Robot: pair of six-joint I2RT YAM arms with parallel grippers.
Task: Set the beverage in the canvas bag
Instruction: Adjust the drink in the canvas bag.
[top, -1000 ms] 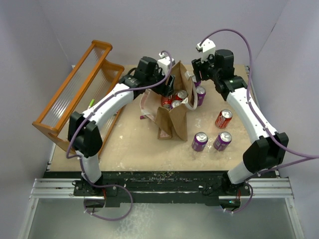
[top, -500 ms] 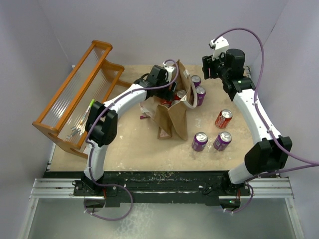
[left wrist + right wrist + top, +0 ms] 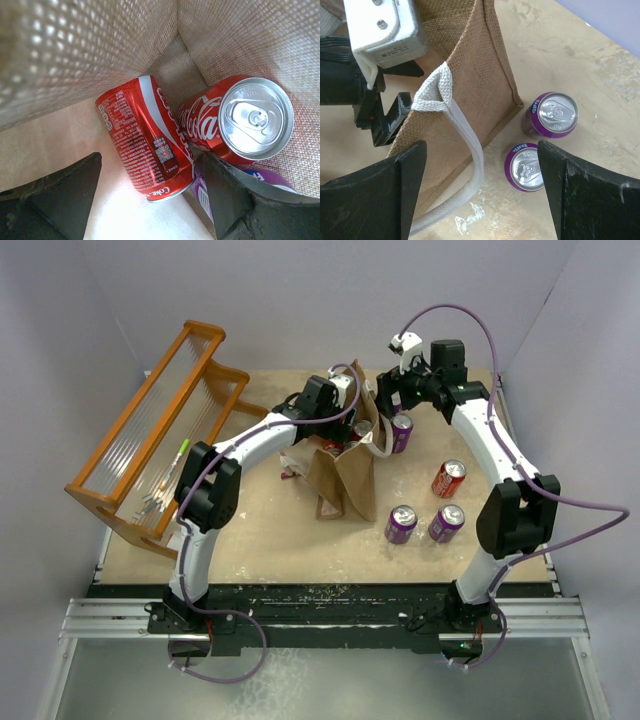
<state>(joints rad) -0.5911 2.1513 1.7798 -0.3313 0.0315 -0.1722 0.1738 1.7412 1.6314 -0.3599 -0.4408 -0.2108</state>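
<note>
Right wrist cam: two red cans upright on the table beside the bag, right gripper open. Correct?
Not quite: the cans are purple, not red. The right wrist view shows the near purple can and the far purple can upright on the table beside the canvas bag. The right gripper is open, as stated.

Left arm (image 3: 250, 445), right arm (image 3: 482, 440): white links, black joints. Lilac cables (image 3: 440, 310) loop off both. Fingers (image 3: 370, 200): matte black wedges.

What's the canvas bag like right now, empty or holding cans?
Holding cans: inside the canvas bag are a red can, a second red can and a partly hidden purple can.
</note>
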